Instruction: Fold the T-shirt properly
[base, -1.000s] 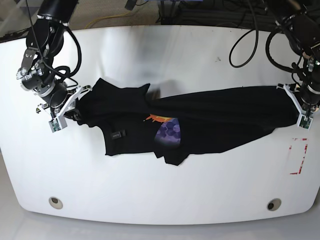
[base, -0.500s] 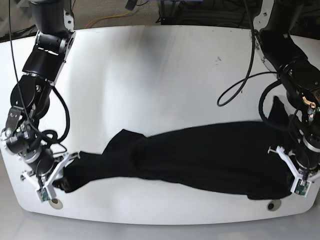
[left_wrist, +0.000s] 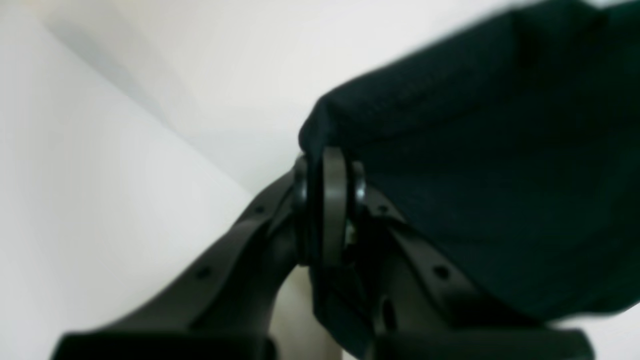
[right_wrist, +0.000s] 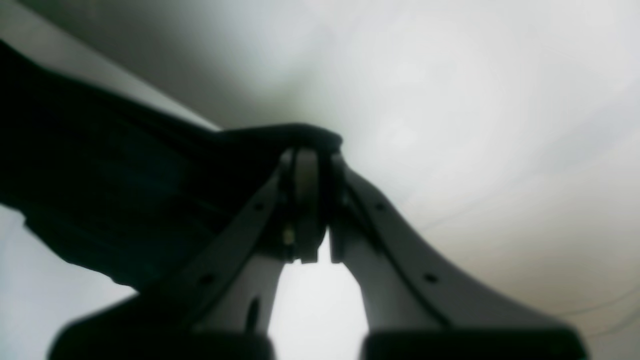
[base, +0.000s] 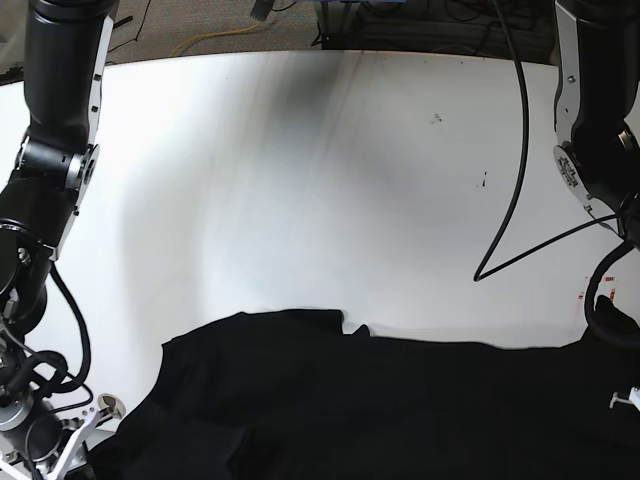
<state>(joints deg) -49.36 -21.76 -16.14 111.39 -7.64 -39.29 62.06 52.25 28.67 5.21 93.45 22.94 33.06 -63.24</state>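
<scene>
Black T-shirt (base: 380, 400): we see it stretched along the worktop's (base: 300, 180) near edge.
Left gripper (left_wrist: 327, 200): clamped on its hem.
Right gripper (right_wrist: 307, 200): clamped too.

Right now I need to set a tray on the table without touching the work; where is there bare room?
The table is bare across the far and middle, between the two arms. The near edge is crowded: the T-shirt stretches between the right gripper and left gripper, both clamped on it.
</scene>
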